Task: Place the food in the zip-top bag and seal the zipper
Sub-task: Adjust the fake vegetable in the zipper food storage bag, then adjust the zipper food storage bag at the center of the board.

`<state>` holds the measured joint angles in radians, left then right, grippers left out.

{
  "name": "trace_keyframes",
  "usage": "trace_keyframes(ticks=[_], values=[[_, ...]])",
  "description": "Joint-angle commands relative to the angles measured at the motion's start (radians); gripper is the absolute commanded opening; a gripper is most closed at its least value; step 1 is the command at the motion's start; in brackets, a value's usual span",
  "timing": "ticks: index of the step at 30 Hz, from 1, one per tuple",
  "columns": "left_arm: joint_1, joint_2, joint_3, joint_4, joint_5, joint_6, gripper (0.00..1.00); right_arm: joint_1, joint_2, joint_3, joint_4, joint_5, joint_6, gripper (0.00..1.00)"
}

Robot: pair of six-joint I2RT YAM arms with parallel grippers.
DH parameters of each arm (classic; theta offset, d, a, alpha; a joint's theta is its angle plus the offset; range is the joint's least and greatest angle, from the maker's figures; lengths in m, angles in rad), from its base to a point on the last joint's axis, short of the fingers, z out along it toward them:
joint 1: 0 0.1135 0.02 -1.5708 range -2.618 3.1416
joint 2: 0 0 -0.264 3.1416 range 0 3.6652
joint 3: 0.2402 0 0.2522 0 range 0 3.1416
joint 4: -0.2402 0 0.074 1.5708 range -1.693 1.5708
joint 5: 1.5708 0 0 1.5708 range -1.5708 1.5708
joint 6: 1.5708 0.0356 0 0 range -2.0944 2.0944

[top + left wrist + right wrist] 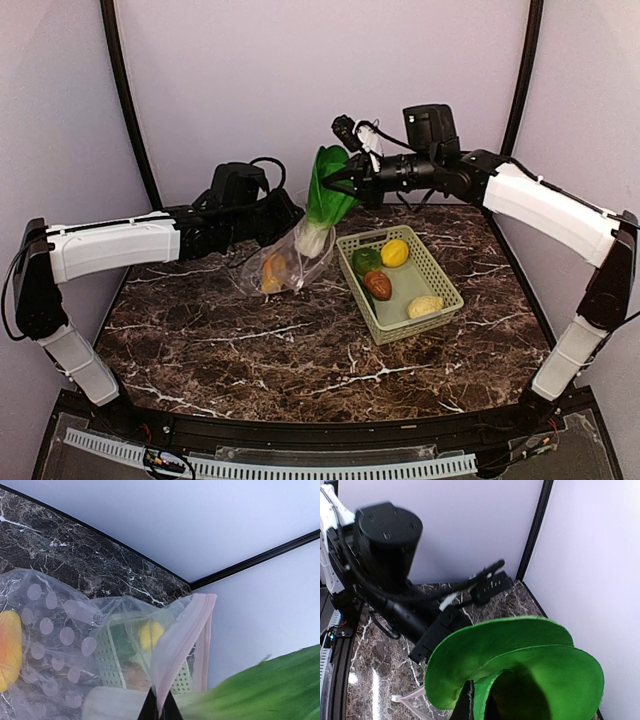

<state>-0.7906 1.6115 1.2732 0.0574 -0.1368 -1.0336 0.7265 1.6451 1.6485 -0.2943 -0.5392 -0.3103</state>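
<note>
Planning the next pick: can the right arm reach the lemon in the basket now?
Probably not yet: its fingers are shut on the bok choy, stalk at the bag mouth. The lemon lies uncovered in the basket, on that arm's side.

Left of the basket, just beside it: zip-top bag, bagged piece inside, bok choy stalk-down, seemingly in its mouth. In the basket: lemon behind, pepper left, middle piece, near-right piece.
</note>
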Motion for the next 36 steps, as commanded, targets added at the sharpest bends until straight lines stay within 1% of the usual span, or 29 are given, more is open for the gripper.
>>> trace_keyframes(ticks=[1,4,5,8,9,10,11,12,15,17,18,19,21,24,27,29,32,36], values=[[0.004,-0.007,0.021,0.03,0.015,-0.065,0.01,0.039,0.04,-0.097,0.146,0.089,-0.036,0.0],[0.004,-0.022,0.015,0.033,0.005,-0.071,0.01,0.067,0.035,-0.135,0.154,0.093,-0.062,0.0],[0.004,-0.024,0.012,0.034,0.002,-0.071,0.01,0.075,0.028,-0.149,0.142,0.093,-0.074,0.05],[0.004,-0.04,0.0,0.039,-0.007,-0.067,0.01,0.086,0.013,-0.161,0.064,0.074,-0.069,0.4],[0.004,-0.043,-0.008,0.041,-0.009,-0.063,0.01,0.086,0.005,-0.161,0.035,0.067,-0.063,0.45],[0.004,-0.049,-0.012,0.045,-0.012,-0.06,0.01,0.086,-0.005,-0.162,0.004,0.062,-0.055,0.54],[0.004,-0.053,-0.02,0.051,-0.012,-0.055,0.01,0.088,-0.016,-0.162,-0.023,0.061,-0.049,0.59],[0.004,-0.054,-0.025,0.055,-0.007,-0.051,0.01,0.087,-0.028,-0.159,-0.051,0.063,-0.038,0.62],[0.004,-0.055,-0.034,0.064,0.01,-0.022,0.01,0.082,-0.058,-0.112,-0.136,0.083,0.01,0.69],[0.004,-0.058,-0.043,0.066,0.018,-0.009,0.01,0.071,-0.068,-0.06,-0.19,0.133,0.052,0.72],[0.004,-0.059,-0.045,0.069,0.025,-0.005,0.01,0.059,-0.07,-0.05,-0.207,0.167,0.083,0.72],[0.004,-0.062,-0.049,0.074,0.03,0.008,0.01,0.041,-0.071,-0.048,-0.218,0.199,0.121,0.7],[0.005,-0.062,-0.046,0.07,0.049,0.034,0.01,-0.006,-0.068,-0.081,-0.219,0.209,0.207,0.63],[0.004,-0.063,-0.045,0.059,0.064,0.055,0.01,-0.055,-0.035,-0.126,-0.215,0.139,0.268,0.55],[0.004,-0.063,-0.047,0.055,0.076,0.064,0.01,-0.067,0.024,-0.104,-0.241,0.064,0.279,0.48],[0.004,-0.062,-0.044,0.051,0.089,0.072,0.01,-0.068,0.062,-0.078,-0.244,0.049,0.287,0.44],[0.004,-0.059,-0.038,0.041,0.104,0.078,0.01,-0.07,0.108,-0.029,-0.247,0.049,0.295,0.41],[0.004,-0.06,-0.034,0.024,0.117,0.084,0.01,-0.07,0.157,0.022,-0.265,0.033,0.291,0.43]])
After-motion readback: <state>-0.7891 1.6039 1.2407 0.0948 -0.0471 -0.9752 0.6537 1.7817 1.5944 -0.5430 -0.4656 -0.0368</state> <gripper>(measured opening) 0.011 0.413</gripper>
